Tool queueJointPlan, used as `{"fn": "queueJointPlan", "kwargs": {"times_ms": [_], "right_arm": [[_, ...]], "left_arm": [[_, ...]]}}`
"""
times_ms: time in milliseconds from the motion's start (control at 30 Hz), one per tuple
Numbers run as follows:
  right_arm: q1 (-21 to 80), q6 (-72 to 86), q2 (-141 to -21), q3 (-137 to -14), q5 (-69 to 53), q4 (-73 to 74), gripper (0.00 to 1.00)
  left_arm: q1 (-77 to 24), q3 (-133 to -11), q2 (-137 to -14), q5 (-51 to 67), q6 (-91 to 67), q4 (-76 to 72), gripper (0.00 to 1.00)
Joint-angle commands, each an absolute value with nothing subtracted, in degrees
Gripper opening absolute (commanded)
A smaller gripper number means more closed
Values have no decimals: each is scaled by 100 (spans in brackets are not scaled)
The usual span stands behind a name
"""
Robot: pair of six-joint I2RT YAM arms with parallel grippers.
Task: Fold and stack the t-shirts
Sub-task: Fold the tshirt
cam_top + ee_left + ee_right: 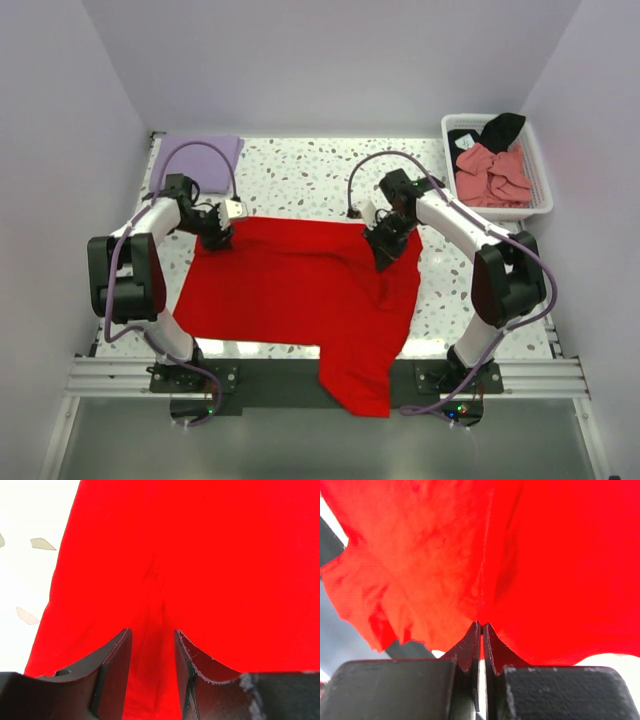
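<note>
Red shirt: we are seeing the bright red cloth t-shirt (pixel 300 285) lying spread across the middle of the white speckled table (pixel 300 180), with one part hanging over the near edge between the arm bases.
Right pincer: the right gripper (pixel 482 626) is pressing its jaws together on a bunched fold of the shirt near its far right corner.
Left pincer: the left gripper (pixel 152 640) is standing with its jaws apart at the far left corner, straddling a raised ridge of red cloth, and we are not seeing it pinched.
Other shirts: a pale lavender folded shirt (pixel 200 160) is lying in the far left corner of the table. Salmon-pink shirts (pixel 492 175) and a black one (pixel 500 128) are sitting in the white slatted plastic basket (pixel 541 170) at the far right.
Risk, uneven hold: we are judging that if the right arm pulls while the left has no grip, the cloth will be dragging sideways and skewing the fold.
Risk, thin pinch: the left jaws may be closing on one layer only, or missing the ridge.
Risk, overhang: the hanging part may be tugging the shirt toward the near edge.
</note>
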State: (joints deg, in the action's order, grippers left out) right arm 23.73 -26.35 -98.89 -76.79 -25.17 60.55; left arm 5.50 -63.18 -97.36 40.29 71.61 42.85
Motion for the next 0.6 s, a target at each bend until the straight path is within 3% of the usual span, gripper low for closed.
{"fn": "queueJointPlan", "kwargs": {"times_ms": [0,467,500,533,567], "right_arm": [[2408,-3076,-9642,-7568,-2865,6555,0],[2716,-3323,-9879,-7506,-2970,6645,2],[2716,-3270,-9931,-7584,-2988,6584,11],[2716,-3165,-9966,-7628,-3032,6557,31],[2716,-3138,-9984,-7690,-3076,6557,36]], "left_arm": [[527,-6328,-9536,4210,7207,4148,44],[519,-6249,-9589,4078,7067,4096,43],[519,-6249,-9580,4096,7014,4078,44],[519,-6258,-9589,4131,6944,4009,45],[519,-6310,-9606,4122,6639,3930,45]]}}
